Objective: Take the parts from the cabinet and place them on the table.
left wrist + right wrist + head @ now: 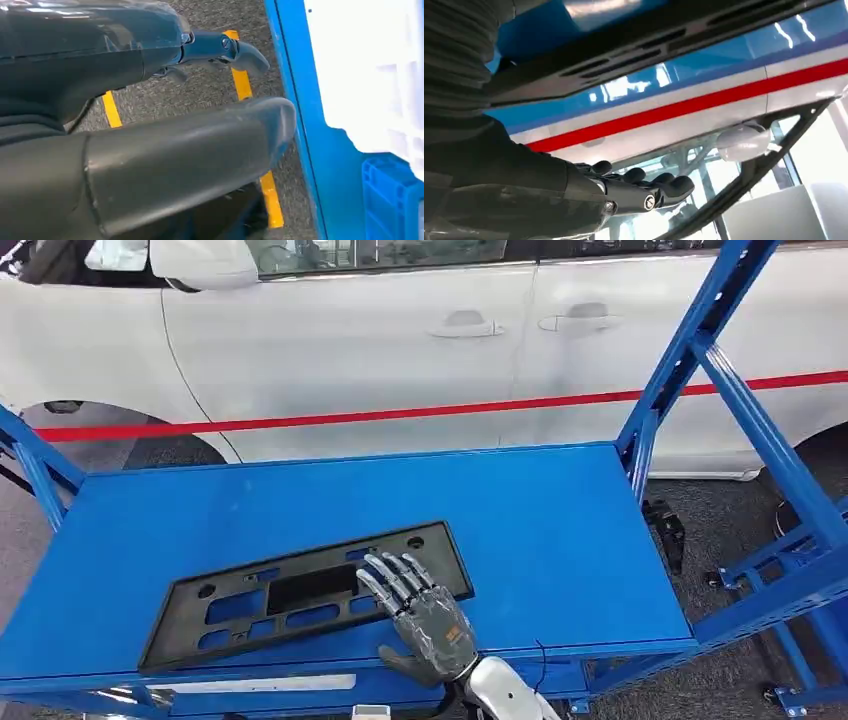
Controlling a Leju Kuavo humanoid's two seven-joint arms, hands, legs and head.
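The blue table (pixel 560 540) stands in front of a white car (pixel 380 350), and the black plate-shaped part (pixel 300 592) already lies flat on its near side, a little turned, with its left near corner close to the table's near edge. I judge the main risk is there: if the right hand (pixel 425 620) drags over the part when it goes away, the part could slide toward that edge and hang over it or fall. A second risk is that a finger catches in one of the cut-out openings and lifts the part's right end.

The right hand lies open over the right end of the part. Its fingers (pixel 395 580) are stretched and slightly apart, their tips in the air above the frame, clear of it.

The left hand (pixel 150 165) hangs over grey floor with yellow lines; its fingers look loosely apart and hold nothing.
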